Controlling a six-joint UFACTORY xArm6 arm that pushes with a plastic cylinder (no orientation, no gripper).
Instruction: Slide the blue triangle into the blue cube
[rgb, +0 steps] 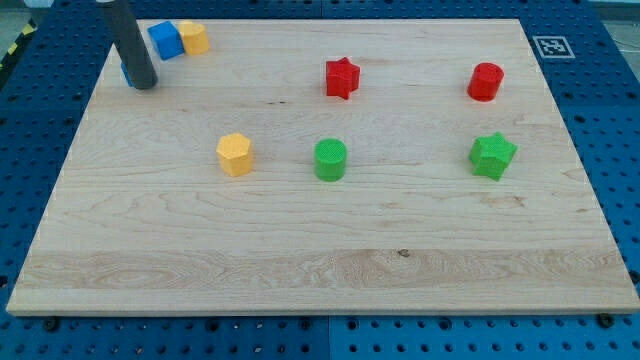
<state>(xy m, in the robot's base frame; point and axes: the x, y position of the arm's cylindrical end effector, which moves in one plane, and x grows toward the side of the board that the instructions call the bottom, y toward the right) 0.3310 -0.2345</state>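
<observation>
Eight small blocks sit on a wooden board (320, 270).

Two are blue: a blue cube (165, 40) near the top left corner and a blue block (126, 72), mostly hidden, beside it.

Two are yellow: a yellow block (194, 37) and a yellow hexagon (235, 154).

Two are red: a red star (341, 77) and a red cylinder (486, 82).

Two are green: a green cylinder (330, 159) and a green star (492, 155).

No readable words or numbers; only a black-and-white square marker (549, 46) just beside the board's (320, 260) far right corner.
</observation>
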